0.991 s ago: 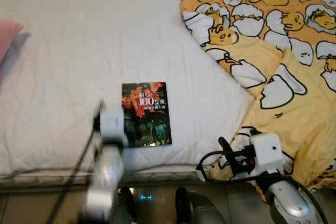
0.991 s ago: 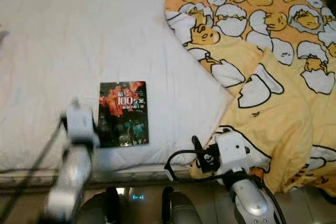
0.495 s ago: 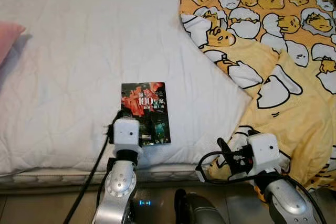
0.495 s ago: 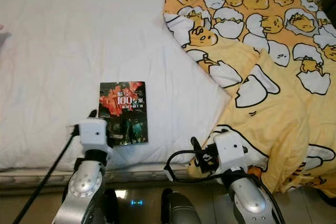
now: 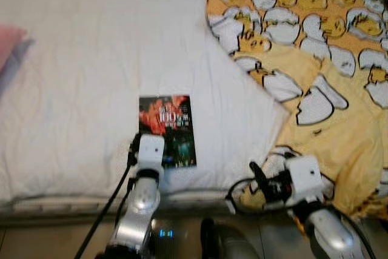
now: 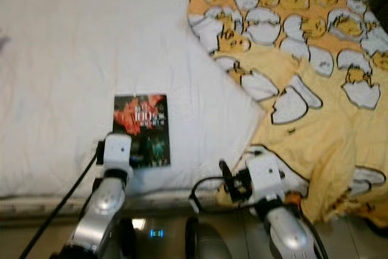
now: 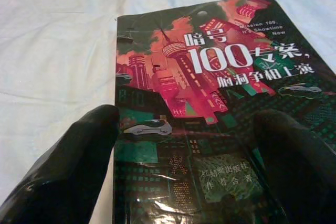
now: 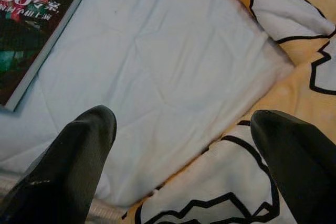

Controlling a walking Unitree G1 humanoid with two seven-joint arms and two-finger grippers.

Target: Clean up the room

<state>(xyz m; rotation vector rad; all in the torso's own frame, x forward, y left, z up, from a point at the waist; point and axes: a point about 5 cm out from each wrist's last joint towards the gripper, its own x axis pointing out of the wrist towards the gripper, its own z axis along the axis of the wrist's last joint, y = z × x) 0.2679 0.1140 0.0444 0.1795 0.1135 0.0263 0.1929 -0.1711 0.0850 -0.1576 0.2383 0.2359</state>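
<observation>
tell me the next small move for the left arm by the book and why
Probably ease the left end effector down and close on the book. Its open fingers straddle the book's left edge, which lies flat on the white bed, not yet gripped. The right end effector hovers open over the blanket's edge.

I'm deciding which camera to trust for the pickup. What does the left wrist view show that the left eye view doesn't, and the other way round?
Left wrist view alone: the book's cover print, legible "100" and "Mission 100, It's Showtime Now", and the left tool open, a black finger on either side of the book's left edge.

Left eye view alone: the yellow egg-print blanket on the right, a pink pillow corner at far left, and the right tool at the bed's edge.

Both: the book lying flat on the white sheet.
</observation>
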